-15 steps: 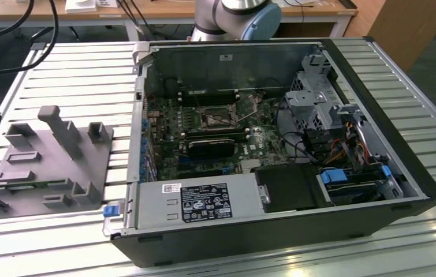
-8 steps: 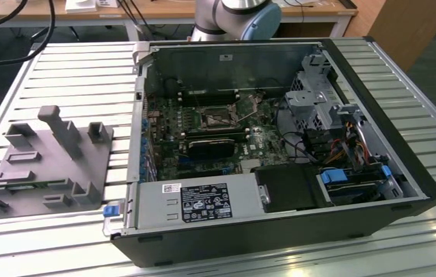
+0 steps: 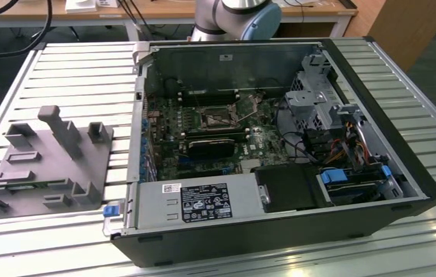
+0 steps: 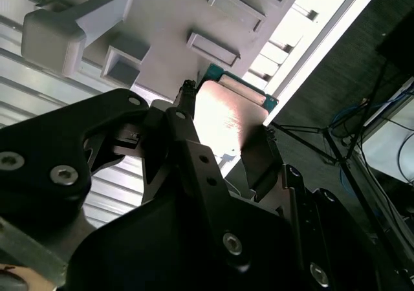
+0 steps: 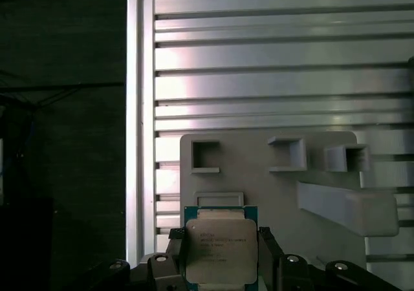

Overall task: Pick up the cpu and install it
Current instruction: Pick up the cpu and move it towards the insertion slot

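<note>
gripper [image 5: 221,242]: closed on the cpu; one finger is pressed against each of two opposite edges, as seen in both wrist views.
cpu [image 5: 220,258]: held flat between the fingers. The silver top is turned toward the first wrist view, with the thin green edge visible around it. In the second wrist view a glossy face with a green rim is seen; which face cannot be told.
cpu position: carried over one edge of the grey fixture [image 5: 259,174], next to a shallow rectangular recess and apart from the fixture surface.
fixture: grey plastic with upright posts and open pockets. It is set on the table [image 5: 272,77] at the exterior view's left, just beside the case.
table: slatted metal; both fixture and case are carried on it.
case [image 3: 226,63]: open computer case laid on its side, with the motherboard [image 3: 202,156] exposed.
socket [image 3: 219,119]: square black-and-metal frame near the middle of the motherboard, well apart from the fixture.
arm [image 3: 237,14]: base seen beyond the case.
</note>
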`<state>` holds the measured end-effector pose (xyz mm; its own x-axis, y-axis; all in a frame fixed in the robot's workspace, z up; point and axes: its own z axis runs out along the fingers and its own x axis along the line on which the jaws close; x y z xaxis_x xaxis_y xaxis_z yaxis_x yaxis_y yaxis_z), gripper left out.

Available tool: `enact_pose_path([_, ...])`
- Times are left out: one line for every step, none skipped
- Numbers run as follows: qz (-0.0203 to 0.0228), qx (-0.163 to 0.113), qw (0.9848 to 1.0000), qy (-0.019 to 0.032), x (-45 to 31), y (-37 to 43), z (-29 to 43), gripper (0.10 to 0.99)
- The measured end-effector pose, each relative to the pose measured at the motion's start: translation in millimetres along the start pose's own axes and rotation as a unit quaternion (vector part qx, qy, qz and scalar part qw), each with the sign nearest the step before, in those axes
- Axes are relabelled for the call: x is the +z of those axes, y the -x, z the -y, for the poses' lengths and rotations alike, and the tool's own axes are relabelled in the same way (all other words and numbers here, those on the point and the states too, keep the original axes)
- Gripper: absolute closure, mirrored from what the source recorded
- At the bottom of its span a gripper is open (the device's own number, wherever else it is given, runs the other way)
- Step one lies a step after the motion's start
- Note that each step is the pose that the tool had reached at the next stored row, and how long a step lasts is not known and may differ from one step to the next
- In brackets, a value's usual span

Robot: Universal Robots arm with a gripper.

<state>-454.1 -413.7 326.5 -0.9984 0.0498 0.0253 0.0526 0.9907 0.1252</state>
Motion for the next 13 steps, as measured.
enact_pose_path([0.0, 0.0, 1.0, 0.0, -1.2, 0.0, -0.2, 0.549])
enact_pose_path([0.0, 0.0, 1.0, 0.0, -2.5, -0.1, -0.4, 0.549])
enact_pose_path([0.0, 0.0, 1.0, 0.0, -3.8, -0.1, -0.6, 0.549])
enact_pose_path([0.0, 0.0, 1.0, 0.0, -5.0, -0.2, -0.8, 0.549])
enact_pose_path([0.0, 0.0, 1.0, 0.0, -6.4, -0.2, -1.0, 0.549])
enact_pose_path([0.0, 0.0, 1.0, 0.0, -7.5, -0.2, -1.1, 0.549])
enact_pose_path([0.0, 0.0, 1.0, 0.0, -8.7, -0.2, -1.3, 0.549])
enact_pose_path([0.0, 0.0, 1.0, 0.0, -9.8, -0.3, -1.4, 0.549])
enact_pose_path([0.0, 0.0, 1.0, 0.0, -10.9, -0.3, -1.6, 0.549])
enact_pose_path([0.0, 0.0, 1.0, 0.0, -12.0, -0.3, -1.7, 0.549])
enact_pose_path([0.0, 0.0, 1.0, 0.0, -13.1, -0.4, -1.9, 0.549])
enact_pose_path([0.0, 0.0, 1.0, 0.0, -14.3, -0.4, -2.1, 0.549])
enact_pose_path([0.0, 0.0, 1.0, 0.0, -15.4, -0.4, -2.2, 0.549])
